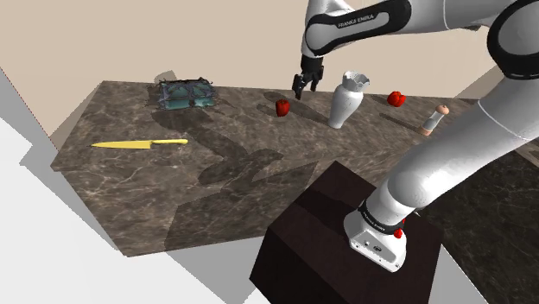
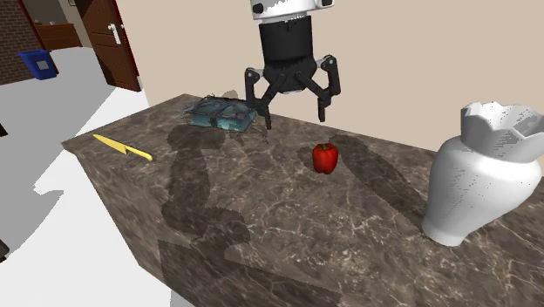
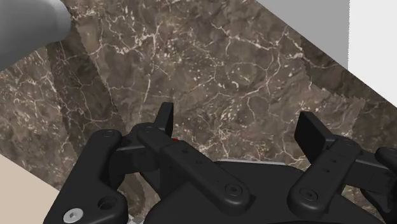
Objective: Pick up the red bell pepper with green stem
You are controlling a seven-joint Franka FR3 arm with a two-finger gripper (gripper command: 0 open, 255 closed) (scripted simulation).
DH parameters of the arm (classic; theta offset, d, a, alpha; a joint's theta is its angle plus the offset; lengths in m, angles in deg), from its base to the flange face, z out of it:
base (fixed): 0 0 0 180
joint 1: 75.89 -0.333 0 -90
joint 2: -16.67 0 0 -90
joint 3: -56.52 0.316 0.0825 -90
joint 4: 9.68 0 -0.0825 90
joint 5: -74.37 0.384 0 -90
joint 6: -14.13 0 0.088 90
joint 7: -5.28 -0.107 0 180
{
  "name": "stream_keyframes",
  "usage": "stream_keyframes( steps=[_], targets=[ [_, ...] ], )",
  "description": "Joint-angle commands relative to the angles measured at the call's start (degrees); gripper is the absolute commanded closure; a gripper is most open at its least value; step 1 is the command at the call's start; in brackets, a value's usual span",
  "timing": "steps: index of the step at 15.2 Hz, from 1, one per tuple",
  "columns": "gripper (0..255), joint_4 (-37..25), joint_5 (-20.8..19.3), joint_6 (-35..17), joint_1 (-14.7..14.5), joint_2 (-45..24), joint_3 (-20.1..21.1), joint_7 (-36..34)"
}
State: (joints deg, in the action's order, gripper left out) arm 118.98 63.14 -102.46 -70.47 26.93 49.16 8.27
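A small red bell pepper (image 1: 282, 107) (image 2: 325, 158) stands on the dark marble counter (image 1: 216, 186), a short way from the white vase (image 1: 345, 99). My black gripper (image 1: 307, 86) (image 2: 295, 120) hangs open above the counter, slightly behind the pepper and toward the wall. Nothing is between its fingers. In the wrist view the gripper (image 3: 238, 124) has its two fingers spread over bare marble. A sliver of red (image 3: 175, 137) peeks out beside one finger (image 3: 167, 118).
A second red item (image 1: 396, 98) and a small shaker (image 1: 434, 120) lie past the vase (image 2: 479, 174). A teal bundle (image 1: 185, 93) (image 2: 225, 113) sits near the wall. A yellow knife (image 1: 138, 143) (image 2: 122, 146) lies near the counter's end.
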Motion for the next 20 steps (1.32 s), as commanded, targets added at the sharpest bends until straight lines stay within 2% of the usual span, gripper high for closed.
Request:
stream_keyframes(
  steps=[1, 10, 18, 20],
  targets=[
    [0, -3.19, 0.2, -1.67, 0.39, -4.94, -0.75, 1.13],
    [0, -16.8, 2.31, -6.98, 3.08, -24.66, -2.78, 6.31],
    [0, -34.0, 4.72, -6.93, 6.54, -42.59, -2.8, 10.31],
    [0, -33.72, 4.75, -8.05, 6.61, -43.44, -2.73, 10.16]
  ],
)
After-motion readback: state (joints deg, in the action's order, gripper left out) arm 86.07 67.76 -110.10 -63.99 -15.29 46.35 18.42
